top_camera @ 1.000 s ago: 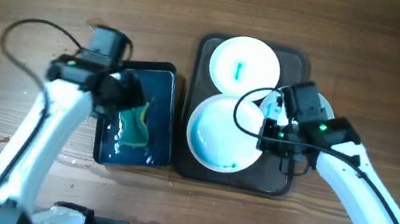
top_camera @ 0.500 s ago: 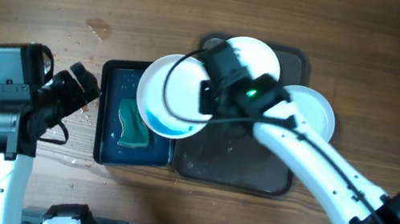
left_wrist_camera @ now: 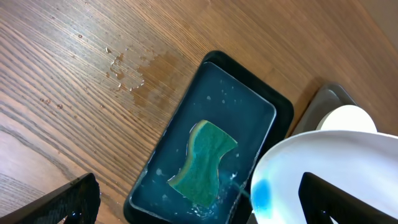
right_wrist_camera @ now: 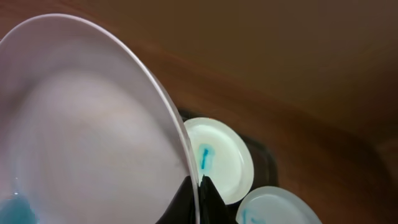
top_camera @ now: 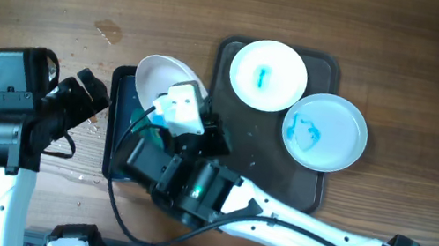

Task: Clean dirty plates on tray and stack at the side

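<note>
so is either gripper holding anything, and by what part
The right gripper pinches a white plate by its rim; the left gripper is open and holds nothing.

Soft, even light here, shadows faint. The right wrist view is dim, its near plate (right_wrist_camera: 81,124) blurred; water (left_wrist_camera: 127,70) glints on the table (left_wrist_camera: 56,106).

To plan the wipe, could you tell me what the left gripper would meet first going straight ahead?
Likely the sponge in the small tray; the left gripper points there, depth unclear.
</note>
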`<act>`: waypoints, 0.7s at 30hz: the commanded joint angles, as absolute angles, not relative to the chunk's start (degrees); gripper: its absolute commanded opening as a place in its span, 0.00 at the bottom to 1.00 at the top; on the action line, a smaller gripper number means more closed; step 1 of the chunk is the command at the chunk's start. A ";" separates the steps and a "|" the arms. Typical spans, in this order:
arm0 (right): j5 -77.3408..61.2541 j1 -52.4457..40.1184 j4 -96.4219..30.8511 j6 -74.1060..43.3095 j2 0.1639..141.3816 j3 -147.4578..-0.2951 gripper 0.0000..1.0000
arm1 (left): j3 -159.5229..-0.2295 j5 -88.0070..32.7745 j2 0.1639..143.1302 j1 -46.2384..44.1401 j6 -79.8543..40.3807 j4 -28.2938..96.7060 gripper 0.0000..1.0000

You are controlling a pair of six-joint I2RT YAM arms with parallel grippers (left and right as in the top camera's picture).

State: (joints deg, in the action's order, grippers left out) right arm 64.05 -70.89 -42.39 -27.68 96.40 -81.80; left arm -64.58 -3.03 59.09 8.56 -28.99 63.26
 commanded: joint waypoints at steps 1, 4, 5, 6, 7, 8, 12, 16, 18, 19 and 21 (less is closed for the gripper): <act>70.54 -72.71 -40.21 -22.41 95.68 -83.15 0.04 | -65.28 -3.14 59.35 8.91 -28.71 63.29 1.00; 70.96 -73.49 -38.46 -20.95 95.68 -83.15 0.04 | -65.28 -3.14 59.35 8.91 -28.71 63.29 1.00; 70.96 -73.49 -38.15 -20.93 95.68 -83.15 0.04 | -65.28 -3.14 59.35 8.91 -28.71 63.29 1.00; 70.96 -73.49 -38.09 -20.95 95.68 -83.15 0.04 | -65.28 -3.14 59.35 8.91 -28.71 63.29 1.00; 70.96 -73.49 -38.02 -20.93 95.68 -83.15 0.04 | -65.28 -3.14 59.35 8.91 -28.71 63.29 1.00; 70.98 -73.49 -37.80 -20.71 95.68 -83.15 0.04 | -65.28 -3.14 59.35 8.91 -28.71 63.29 1.00; 70.96 -73.49 -34.79 -13.15 95.68 -83.15 0.04 | -65.28 -3.14 59.35 8.91 -28.71 63.29 1.00; 70.96 -73.49 -33.87 -12.01 95.68 -83.13 0.04 | -65.28 -3.14 59.35 8.91 -28.71 63.29 1.00; 70.94 -73.43 -33.69 -12.19 95.68 -83.13 0.04 | -65.28 -3.14 59.35 8.91 -28.71 63.29 1.00; 70.94 -73.41 -33.69 -12.21 95.68 -83.13 0.04 | -65.28 -3.14 59.35 8.91 -28.71 63.29 1.00; 68.58 -72.55 -34.52 -15.00 95.68 -83.13 0.04 | -65.28 -3.14 59.35 8.91 -28.71 63.29 1.00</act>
State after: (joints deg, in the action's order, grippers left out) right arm 69.04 -73.30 -34.22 -12.75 96.40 -81.80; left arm -64.58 -3.03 59.09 8.56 -28.99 63.26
